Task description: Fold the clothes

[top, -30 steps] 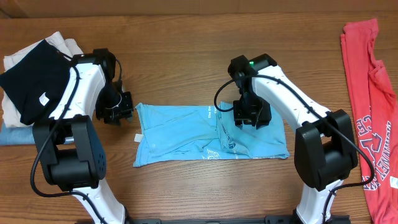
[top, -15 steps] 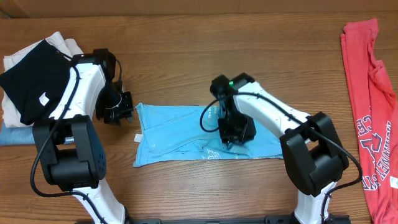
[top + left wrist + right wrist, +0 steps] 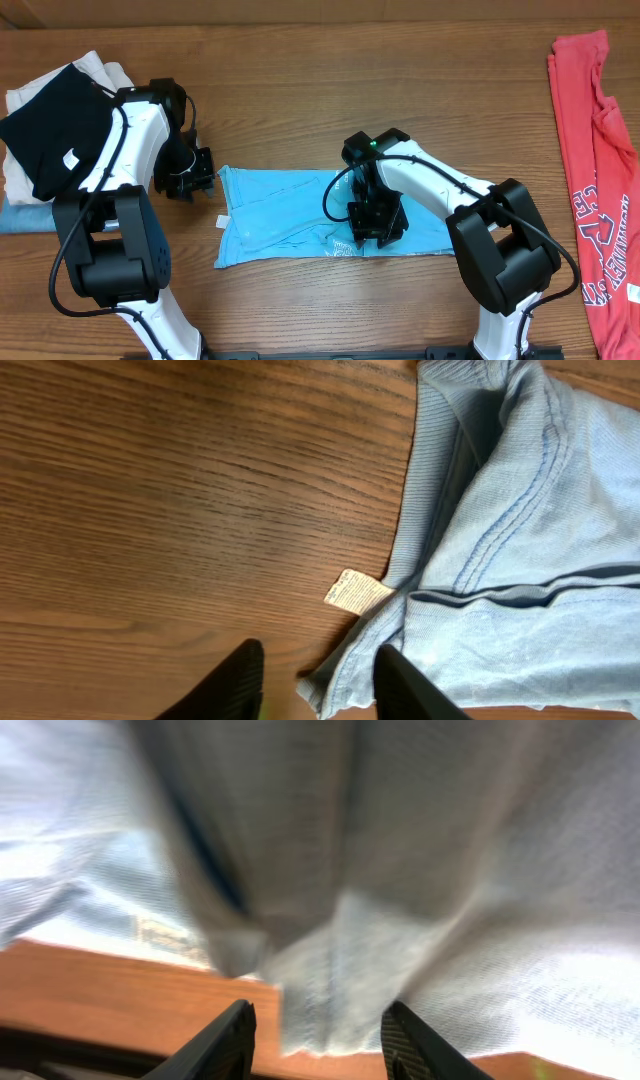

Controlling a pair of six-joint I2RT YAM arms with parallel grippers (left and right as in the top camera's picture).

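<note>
At blue T-shirt edge, left end effector spread, right end effector grip unclear

The light blue T-shirt carries white print along its lower edge and a tan label at its left, on a brown wood-grain table. Far right of it is a coral-red T-shirt with white print. To its left is a black garment with a white tag, lying over cream cloth.

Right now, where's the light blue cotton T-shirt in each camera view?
Overhead: light blue T-shirt, mid-table, folded flat.
Left wrist: right half of the picture.
Right wrist: fills most of it, blurred.
Shared landmark: the brown wooden table under it.
</note>
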